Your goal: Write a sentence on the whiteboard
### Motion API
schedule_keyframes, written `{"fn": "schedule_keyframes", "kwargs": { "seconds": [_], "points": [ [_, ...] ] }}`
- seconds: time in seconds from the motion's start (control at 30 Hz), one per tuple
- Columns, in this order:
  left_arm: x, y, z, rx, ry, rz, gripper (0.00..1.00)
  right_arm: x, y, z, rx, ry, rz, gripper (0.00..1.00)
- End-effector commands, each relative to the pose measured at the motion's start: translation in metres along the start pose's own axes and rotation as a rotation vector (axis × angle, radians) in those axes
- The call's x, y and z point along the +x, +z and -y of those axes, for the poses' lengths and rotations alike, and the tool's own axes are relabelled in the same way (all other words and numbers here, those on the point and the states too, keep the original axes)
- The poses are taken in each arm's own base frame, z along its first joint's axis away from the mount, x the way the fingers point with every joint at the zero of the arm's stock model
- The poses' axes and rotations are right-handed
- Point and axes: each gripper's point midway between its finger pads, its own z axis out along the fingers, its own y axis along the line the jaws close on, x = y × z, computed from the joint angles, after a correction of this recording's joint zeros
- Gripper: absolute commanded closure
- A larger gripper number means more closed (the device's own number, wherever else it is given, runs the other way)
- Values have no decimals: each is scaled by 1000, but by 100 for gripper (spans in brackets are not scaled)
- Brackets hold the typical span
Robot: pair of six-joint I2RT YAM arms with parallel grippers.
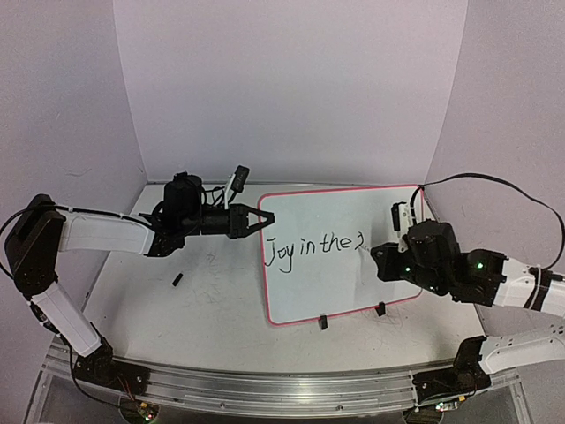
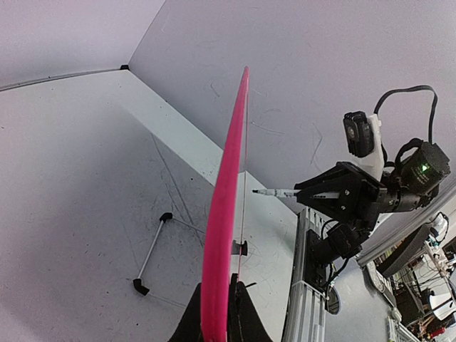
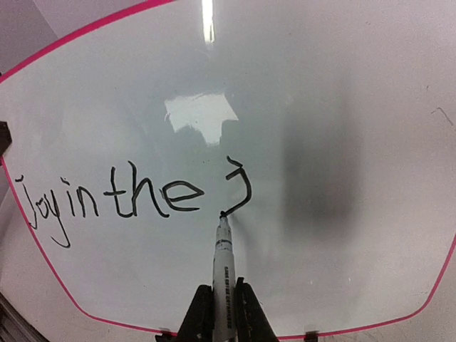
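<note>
The whiteboard (image 1: 340, 221), white with a pink-red border, stands tilted on the table with two black clips on its near edge. It reads "joy in the" plus a hooked stroke (image 3: 241, 189). My left gripper (image 1: 263, 220) is shut on the board's left edge, which shows edge-on as a pink strip (image 2: 226, 206) between the jaws (image 2: 217, 313). My right gripper (image 3: 223, 313) is shut on a white marker (image 3: 222, 271) whose black tip touches the board at the stroke's lower end. The right gripper (image 1: 381, 256) sits in front of the board's right part.
A small black cap-like piece (image 1: 177, 280) lies on the scribbled grey tabletop left of the board. A thin rod with black ends (image 2: 151, 255) lies on the table. Purple walls enclose the back and sides. A metal rail (image 1: 265, 384) runs along the near edge.
</note>
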Motion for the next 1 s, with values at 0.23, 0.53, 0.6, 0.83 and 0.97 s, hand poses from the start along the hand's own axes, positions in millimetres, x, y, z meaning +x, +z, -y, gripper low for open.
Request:
{"fn": "schedule_keyframes", "kwargs": {
  "seconds": [0.23, 0.53, 0.6, 0.83, 0.97],
  "points": [
    [6, -4, -26, -126, 10, 4, 100, -28, -5, 14, 95, 23, 103, 100],
    [4, -5, -25, -125, 11, 6, 100, -34, -1, 11, 87, 24, 122, 100],
    [4, -4, -25, -123, 12, 6, 100, -34, 0, 12, 91, 23, 123, 100],
    [4, -4, -24, -121, 14, 5, 100, -38, 4, 11, 88, 22, 131, 100],
    [5, -5, -24, -122, 14, 4, 100, -38, 6, 9, 80, 22, 130, 100]
  ]
}}
